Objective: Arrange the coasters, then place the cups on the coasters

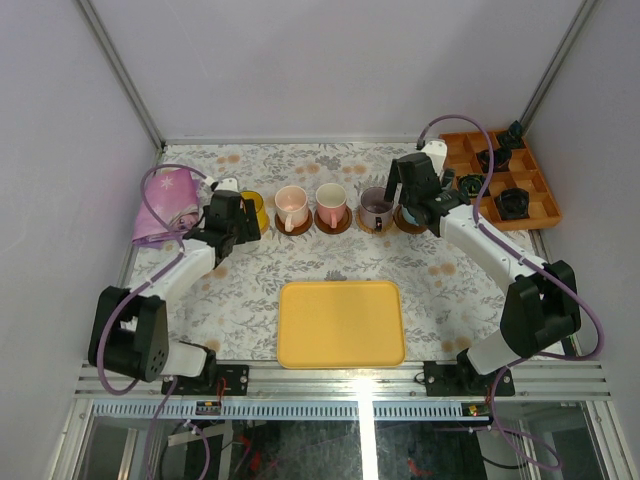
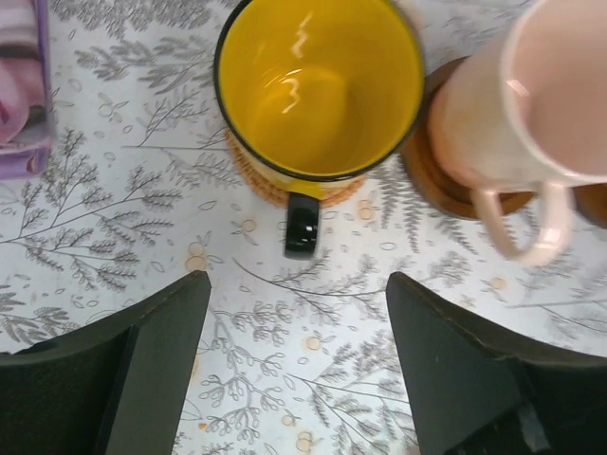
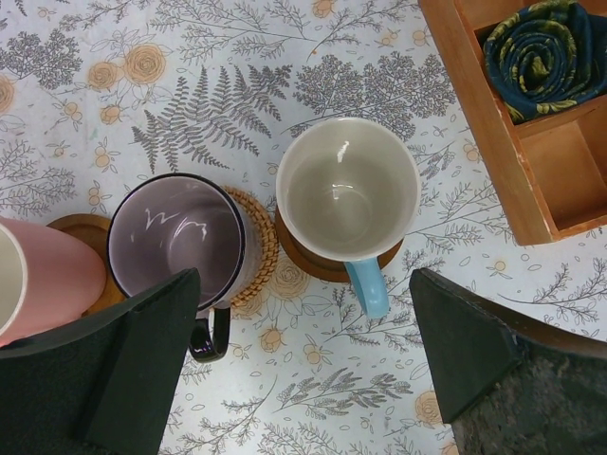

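Observation:
Five cups stand in a row at the back, each on a round coaster: yellow cup [image 1: 253,210], pale pink cup [image 1: 291,207], pink cup [image 1: 332,202], grey-purple cup [image 1: 376,205]; the light blue cup [image 3: 348,188] is hidden under my right gripper in the top view. My left gripper [image 2: 296,282] is open just short of the yellow cup's [image 2: 321,85] black handle, holding nothing. That cup sits on a tan woven coaster [image 2: 254,182]. My right gripper [image 3: 305,277] hangs open over the blue handle. A dark coaster [image 3: 318,261] is under the blue cup.
A flat yellow tray [image 1: 341,322] lies at front centre. An orange compartment box [image 1: 505,182] with dark rolled items stands at the back right, close to my right arm. A pink-purple pouch [image 1: 165,205] lies at the back left beside the yellow cup.

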Controlling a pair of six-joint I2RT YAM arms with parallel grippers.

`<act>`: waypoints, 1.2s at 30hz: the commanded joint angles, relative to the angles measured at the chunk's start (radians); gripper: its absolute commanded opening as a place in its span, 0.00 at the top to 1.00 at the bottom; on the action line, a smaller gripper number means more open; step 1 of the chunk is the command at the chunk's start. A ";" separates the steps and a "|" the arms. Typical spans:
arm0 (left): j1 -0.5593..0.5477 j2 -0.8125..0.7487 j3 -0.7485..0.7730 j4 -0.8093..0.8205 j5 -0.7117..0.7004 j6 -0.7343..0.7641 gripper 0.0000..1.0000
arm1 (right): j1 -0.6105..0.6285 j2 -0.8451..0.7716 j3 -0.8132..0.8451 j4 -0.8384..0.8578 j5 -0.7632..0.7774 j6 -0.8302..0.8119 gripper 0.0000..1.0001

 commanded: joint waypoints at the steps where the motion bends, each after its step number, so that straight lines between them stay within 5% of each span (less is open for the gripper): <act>1: 0.004 -0.104 0.043 -0.013 0.105 -0.002 0.20 | -0.006 -0.052 0.021 0.024 0.070 -0.016 0.00; 6: 0.004 -0.169 0.104 -0.043 0.049 0.021 0.00 | -0.033 -0.087 0.028 0.039 0.111 -0.052 0.01; 17: 0.096 -0.149 0.303 -0.188 -0.304 0.047 0.00 | -0.333 -0.268 -0.065 0.036 0.099 -0.050 0.01; 26: 0.154 -0.268 0.301 -0.214 -0.459 0.015 0.00 | -0.383 -0.421 -0.101 0.026 0.211 -0.113 0.01; 36: 0.153 -0.332 0.349 -0.274 -0.323 0.022 0.00 | -0.383 -0.462 -0.110 0.004 0.233 -0.146 0.01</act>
